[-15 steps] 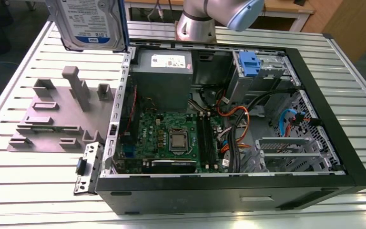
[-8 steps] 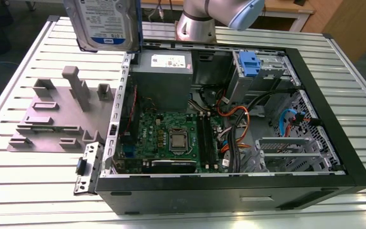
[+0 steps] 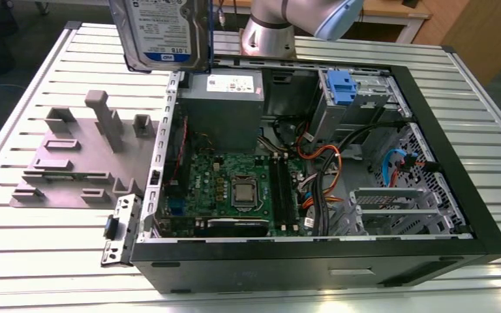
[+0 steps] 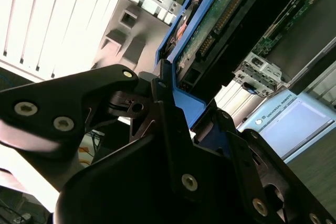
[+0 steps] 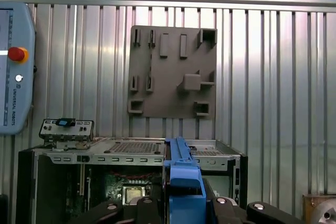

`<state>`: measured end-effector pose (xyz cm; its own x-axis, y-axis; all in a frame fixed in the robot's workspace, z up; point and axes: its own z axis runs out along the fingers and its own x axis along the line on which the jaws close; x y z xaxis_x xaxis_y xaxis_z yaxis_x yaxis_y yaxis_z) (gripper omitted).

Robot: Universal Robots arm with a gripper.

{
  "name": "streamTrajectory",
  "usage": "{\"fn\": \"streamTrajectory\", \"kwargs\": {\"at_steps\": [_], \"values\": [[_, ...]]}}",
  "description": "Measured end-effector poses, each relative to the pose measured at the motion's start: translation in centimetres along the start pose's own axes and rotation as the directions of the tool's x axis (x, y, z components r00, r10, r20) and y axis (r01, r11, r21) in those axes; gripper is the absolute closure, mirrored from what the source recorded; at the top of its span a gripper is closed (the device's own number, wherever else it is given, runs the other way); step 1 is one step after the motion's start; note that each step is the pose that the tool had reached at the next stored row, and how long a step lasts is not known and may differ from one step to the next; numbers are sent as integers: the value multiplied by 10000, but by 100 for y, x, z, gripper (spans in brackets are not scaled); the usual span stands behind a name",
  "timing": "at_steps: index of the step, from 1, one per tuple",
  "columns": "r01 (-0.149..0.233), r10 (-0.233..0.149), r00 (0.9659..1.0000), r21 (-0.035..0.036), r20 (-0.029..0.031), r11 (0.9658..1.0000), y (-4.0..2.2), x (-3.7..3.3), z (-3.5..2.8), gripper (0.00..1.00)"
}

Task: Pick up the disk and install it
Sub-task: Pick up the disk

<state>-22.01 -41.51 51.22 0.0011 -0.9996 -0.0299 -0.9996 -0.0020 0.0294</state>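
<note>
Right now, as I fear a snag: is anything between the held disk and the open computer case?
Nothing visible. The pincer holds the disk by its blue frame, raised above the table and the computer case, whose side is open. Inside, orange cables run near the blue clip.

Flat silver disk (image 3: 165,29), blue-and-white label, blue carrier frame (image 5: 181,178). Lifted clear of bench (image 3: 42,261), upright on edge, label outward, above open computer case (image 3: 320,259) far corner.
</note>
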Motion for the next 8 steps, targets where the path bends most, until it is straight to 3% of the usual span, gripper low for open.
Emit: {"fn": "streamTrajectory", "kwargs": {"at_steps": [6,8], "values": [[-10,10,10000,-9,-1,10000,-49,85,4,64],[-11,11,10000,-11,0,10000,-103,101,8,64]]}}
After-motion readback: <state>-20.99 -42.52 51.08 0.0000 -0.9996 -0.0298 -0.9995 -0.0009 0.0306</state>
